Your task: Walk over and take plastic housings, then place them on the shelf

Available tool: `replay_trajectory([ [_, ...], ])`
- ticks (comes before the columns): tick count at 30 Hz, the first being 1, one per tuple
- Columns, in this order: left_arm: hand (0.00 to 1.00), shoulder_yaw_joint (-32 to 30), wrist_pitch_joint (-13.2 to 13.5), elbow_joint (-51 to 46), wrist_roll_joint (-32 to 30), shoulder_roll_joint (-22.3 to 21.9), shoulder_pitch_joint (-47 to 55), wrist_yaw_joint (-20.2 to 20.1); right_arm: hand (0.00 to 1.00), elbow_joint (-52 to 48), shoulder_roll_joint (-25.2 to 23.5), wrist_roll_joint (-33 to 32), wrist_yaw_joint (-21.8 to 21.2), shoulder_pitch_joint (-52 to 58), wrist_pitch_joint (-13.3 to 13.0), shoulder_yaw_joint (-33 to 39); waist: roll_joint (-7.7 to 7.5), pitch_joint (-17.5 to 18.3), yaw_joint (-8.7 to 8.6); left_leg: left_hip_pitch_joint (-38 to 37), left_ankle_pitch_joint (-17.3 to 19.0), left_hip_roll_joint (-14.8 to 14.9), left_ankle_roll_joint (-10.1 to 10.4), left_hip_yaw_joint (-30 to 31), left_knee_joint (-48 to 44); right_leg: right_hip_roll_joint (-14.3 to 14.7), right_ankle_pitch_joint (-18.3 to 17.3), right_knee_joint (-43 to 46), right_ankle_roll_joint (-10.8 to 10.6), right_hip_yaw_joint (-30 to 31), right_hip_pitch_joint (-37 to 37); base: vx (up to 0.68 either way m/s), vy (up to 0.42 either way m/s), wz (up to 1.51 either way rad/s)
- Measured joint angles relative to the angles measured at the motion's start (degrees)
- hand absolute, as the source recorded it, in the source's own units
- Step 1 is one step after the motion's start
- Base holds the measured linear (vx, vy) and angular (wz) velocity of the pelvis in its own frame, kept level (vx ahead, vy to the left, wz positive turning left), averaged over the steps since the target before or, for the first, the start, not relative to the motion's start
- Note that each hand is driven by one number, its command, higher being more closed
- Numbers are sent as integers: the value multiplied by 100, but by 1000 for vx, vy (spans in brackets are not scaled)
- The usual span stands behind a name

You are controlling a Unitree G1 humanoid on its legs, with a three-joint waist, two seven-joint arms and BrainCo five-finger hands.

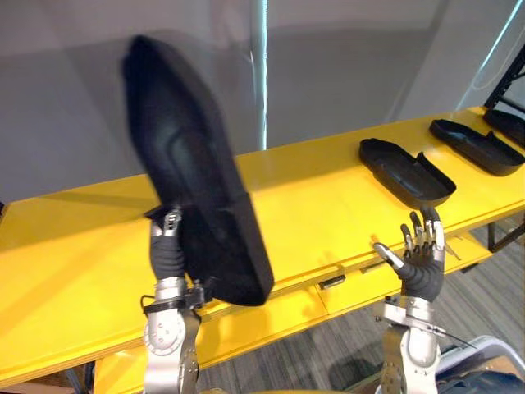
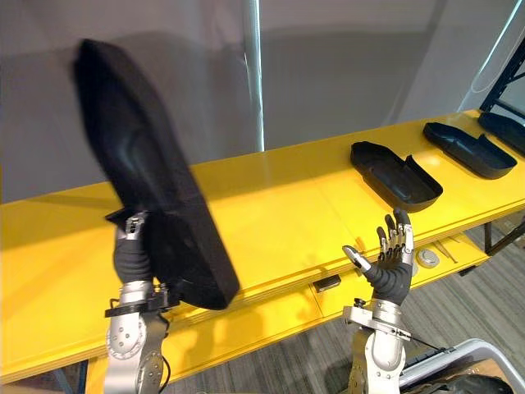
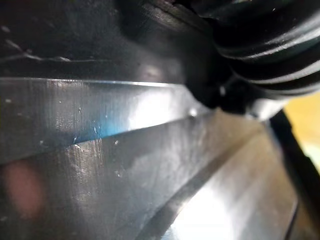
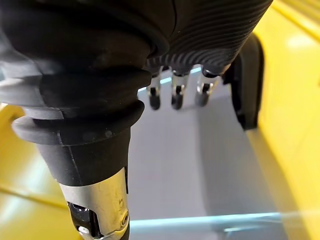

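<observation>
1. Here, at the left, the left hand (image 1: 169, 246) is up before the yellow table (image 1: 328, 205). A big black housing (image 1: 197, 180) stands on end against it, tilted, its top high above the table. The housing hides the hold, so I cannot tell how the hand grips.
2. Next, the right hand (image 1: 421, 263) is spread wide at the table's front edge, straight fingers pointing up and thumb out to the side, holding nothing.
3. Just beyond that hand, a second housing (image 1: 406, 172) lies on the table, hollow side up.
4. Further right lies a third housing (image 1: 476, 146), apart from the second.
5. Last, a fourth housing (image 1: 507, 123) lies at the table's far right end, close by the third.
</observation>
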State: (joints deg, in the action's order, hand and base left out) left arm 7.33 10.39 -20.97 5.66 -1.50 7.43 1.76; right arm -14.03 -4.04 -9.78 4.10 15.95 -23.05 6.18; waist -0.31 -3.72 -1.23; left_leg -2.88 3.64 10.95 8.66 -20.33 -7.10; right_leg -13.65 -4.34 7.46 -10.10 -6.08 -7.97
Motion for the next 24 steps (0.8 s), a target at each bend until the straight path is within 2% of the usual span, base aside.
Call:
replay_trajectory([
  [4, 100, 373, -918, 558, -164, 178, -833, 64, 0, -654, 5, 233, -131, -4, 82, -74, -18, -5, -181, -227, -130, -6, 30, -368, 292, 18, 2, 0, -4, 203, 139, -47, -19, -37],
  [6, 100, 423, -1464, 1107, -226, 241, -1281, 320, 0, -855, 38, 254, -280, -2, 82, -168, -47, -22, -310, -316, -174, -13, 29, -519, 369, 20, 5, -10, -8, 331, 205, -69, -7, -42],
  [10, 100, 457, -2253, 2375, -220, 338, -2054, 1012, 0, -1096, 236, 228, -563, 1, 77, -298, -29, -19, -600, -511, -316, -29, 70, -804, 676, 75, 4, -53, -10, 511, 303, -74, -23, -33],
  [12, 100, 374, -2422, 2781, -214, 352, -2351, 1239, 0, -1180, 309, 198, -664, 24, 78, -293, -22, -16, -645, -516, -387, -42, 74, -861, 772, 88, 5, -97, -14, 544, 355, -56, -38, -19],
  [13, 100, 245, -2561, 2977, -192, 332, -2535, 1401, 0, -1251, 392, 153, -718, 10, 79, -301, 2, -19, -733, -525, -458, -48, 74, -875, 857, 105, 18, -99, -36, 585, 406, -46, -39, -5],
  [16, 100, -40, -2837, 3475, -114, 359, -2926, 1679, 0, -1293, 574, 96, -901, -8, 87, -306, 61, -40, -840, -610, -573, -43, 84, -964, 998, 148, 24, -99, -48, 635, 436, -36, -23, -10],
  [20, 100, -269, -3168, 4049, 78, 548, -3335, 1931, 0, -1300, 737, -69, -1134, -23, 102, -474, 185, -60, -927, -612, -647, -48, 94, -1053, 1119, 184, 20, -99, -56, 758, 519, -62, -16, -12],
  [24, 100, -558, -3475, 4510, 73, 572, -3783, 2243, 0, -1300, 823, -75, -1192, -84, 194, -645, 238, -79, -1037, -588, -743, -49, 85, -1054, 1165, 201, 12, -96, -67, 773, 593, -28, -22, -1],
])
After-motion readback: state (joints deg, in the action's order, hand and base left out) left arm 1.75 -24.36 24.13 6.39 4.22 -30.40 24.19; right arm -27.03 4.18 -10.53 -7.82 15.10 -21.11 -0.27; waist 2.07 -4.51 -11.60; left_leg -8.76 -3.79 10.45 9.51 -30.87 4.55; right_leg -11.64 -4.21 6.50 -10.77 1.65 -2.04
